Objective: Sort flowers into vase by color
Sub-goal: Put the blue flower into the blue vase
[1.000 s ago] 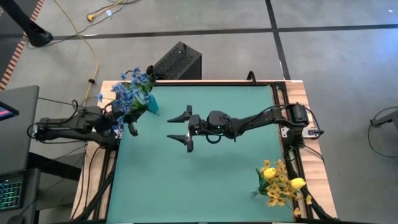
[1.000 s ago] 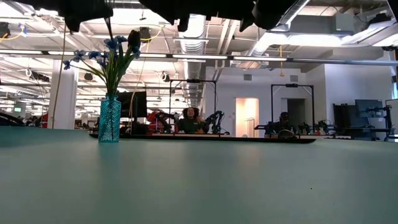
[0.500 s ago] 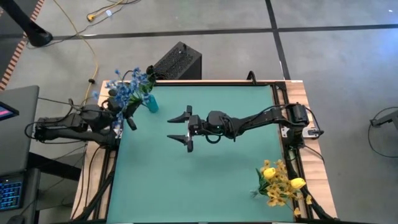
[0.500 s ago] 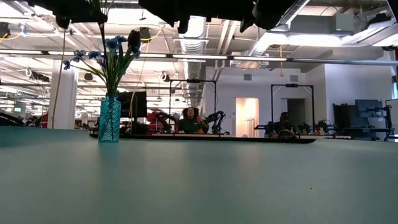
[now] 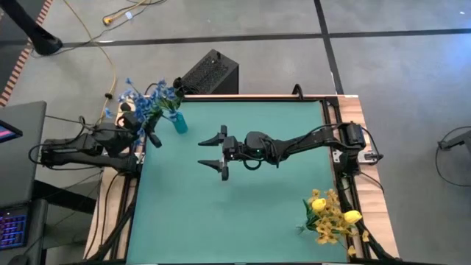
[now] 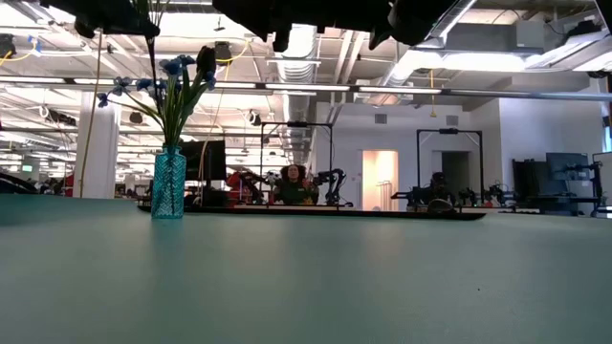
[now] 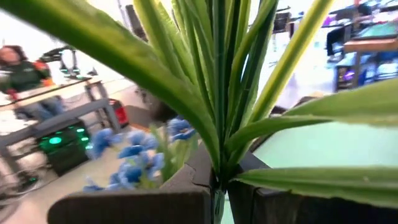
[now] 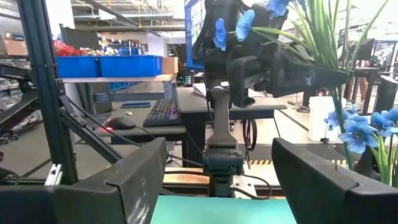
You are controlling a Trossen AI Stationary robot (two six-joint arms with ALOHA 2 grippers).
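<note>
Blue sprig lifted off toward 10 o'clock, left of its vase.
Blue flowers (image 5: pixel 147 103) sit clamped in the left gripper (image 5: pixel 141 121), which has drawn back from the teal vase (image 5: pixel 179 122); right gripper (image 5: pixel 213 152) waits mid-table, jaws wide, holding nothing; yellow flowers (image 5: pixel 331 215) at 4 o'clock.

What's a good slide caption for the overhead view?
Left end effector holds blue flowers beside teal vase; right end effector waits open.

Box behind my table: a black ribbed case (image 5: pixel 210 72) on the grey floor.
Cable: yellow cord (image 5: pixel 94 35) trailing over that floor.
Shelf ahead of me: blue bins (image 8: pixel 102 65).
Desk ahead: keyboard (image 8: pixel 163 112) beside a mouse (image 8: pixel 121 122).
</note>
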